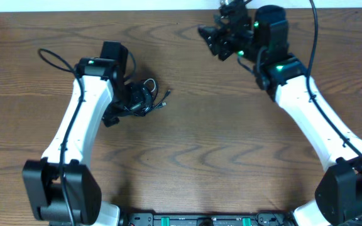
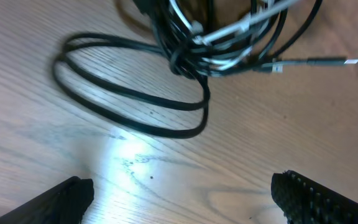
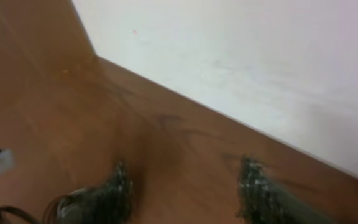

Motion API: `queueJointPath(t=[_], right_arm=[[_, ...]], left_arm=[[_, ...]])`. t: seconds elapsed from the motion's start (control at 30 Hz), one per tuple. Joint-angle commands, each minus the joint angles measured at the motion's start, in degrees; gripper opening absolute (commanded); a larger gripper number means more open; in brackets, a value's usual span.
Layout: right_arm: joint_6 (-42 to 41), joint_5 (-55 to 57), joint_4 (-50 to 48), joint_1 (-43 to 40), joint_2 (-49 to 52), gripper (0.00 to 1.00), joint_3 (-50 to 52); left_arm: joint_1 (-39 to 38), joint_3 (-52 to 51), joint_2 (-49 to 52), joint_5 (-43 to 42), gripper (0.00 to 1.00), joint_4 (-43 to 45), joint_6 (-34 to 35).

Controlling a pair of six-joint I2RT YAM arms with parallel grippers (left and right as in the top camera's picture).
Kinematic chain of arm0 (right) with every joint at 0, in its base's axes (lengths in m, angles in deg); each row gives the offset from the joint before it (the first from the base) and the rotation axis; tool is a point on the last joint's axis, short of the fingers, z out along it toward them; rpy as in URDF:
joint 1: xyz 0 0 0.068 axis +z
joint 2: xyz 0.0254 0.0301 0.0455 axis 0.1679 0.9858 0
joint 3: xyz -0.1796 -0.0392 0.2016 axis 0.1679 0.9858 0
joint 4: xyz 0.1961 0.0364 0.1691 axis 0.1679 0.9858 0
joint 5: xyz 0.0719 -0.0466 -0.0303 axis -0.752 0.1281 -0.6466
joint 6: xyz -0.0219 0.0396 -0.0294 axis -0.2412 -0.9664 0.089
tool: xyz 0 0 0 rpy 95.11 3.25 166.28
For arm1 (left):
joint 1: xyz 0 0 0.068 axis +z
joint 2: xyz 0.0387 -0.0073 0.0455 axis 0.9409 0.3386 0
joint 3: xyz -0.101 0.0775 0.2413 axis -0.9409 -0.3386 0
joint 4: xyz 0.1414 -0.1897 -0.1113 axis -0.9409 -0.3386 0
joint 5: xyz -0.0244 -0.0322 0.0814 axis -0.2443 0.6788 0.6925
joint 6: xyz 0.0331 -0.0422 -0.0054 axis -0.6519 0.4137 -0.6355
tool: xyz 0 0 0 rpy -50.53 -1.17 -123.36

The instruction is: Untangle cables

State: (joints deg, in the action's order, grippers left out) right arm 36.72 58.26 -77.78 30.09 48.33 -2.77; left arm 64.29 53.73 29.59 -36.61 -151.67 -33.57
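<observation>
Closest to my left wrist lens are two black fingertips (image 2: 67, 199), one at 7 o'clock and one at 5 o'clock of that view. Only bare tabletop (image 2: 260, 124) shows between them, so the left jaws stand wide open and grip nothing. Past them, toward 12 o'clock, the cables (image 2: 191, 50) lie in one knotted bundle. A black loop (image 2: 135, 106) spills out of it toward 9 o'clock and lies flat on the wood. A white cable (image 2: 229, 28) threads through the knot, and a thin plug (image 2: 344, 61) pokes out at 2 o'clock.

From overhead I see the bundle at about 10 o'clock from the tabletop's middle. My left arm (image 1: 83, 113) reaches to it, and its jaws hang over the bundle's 9 o'clock side. They do not touch it.

My right arm (image 1: 313, 107) is up at 1 o'clock by the far edge, well apart from the cables. Its wrist view is blurred. The right fingertips (image 3: 114, 186) sit apart with plain wood between them, so the right jaws are open and empty. A white wall (image 3: 260, 74) fills 12 to 3 o'clock.
</observation>
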Motion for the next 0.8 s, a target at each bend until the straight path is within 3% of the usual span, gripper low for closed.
queueJointPath(t=[0.0,0.1,0.43,0.57,0.77], right_arm=[[0.6,2.1,-1.4,3.5,2.0,0.67,-0.5],[0.6,4.2,-5.8,3.3,2.8,0.65,-0.5],[-3.8,16.8,-33.5,2.6,3.0,0.66,-0.5],[-3.8,16.8,-35.2,2.5,3.0,0.69,-0.5],[-3.7,16.8,-29.4,2.3,3.0,0.80,-0.5]], left_arm=[[2.1,0.6,-4.2,2.9,0.98,-0.3,0.1],[2.1,0.6,-4.3,2.9,0.98,-0.3,0.1],[2.1,0.6,-4.3,2.9,0.98,-0.3,0.1],[2.1,0.6,-4.3,2.9,0.98,-0.3,0.1],[2.1,0.6,-4.3,2.9,0.98,-0.3,0.1]])
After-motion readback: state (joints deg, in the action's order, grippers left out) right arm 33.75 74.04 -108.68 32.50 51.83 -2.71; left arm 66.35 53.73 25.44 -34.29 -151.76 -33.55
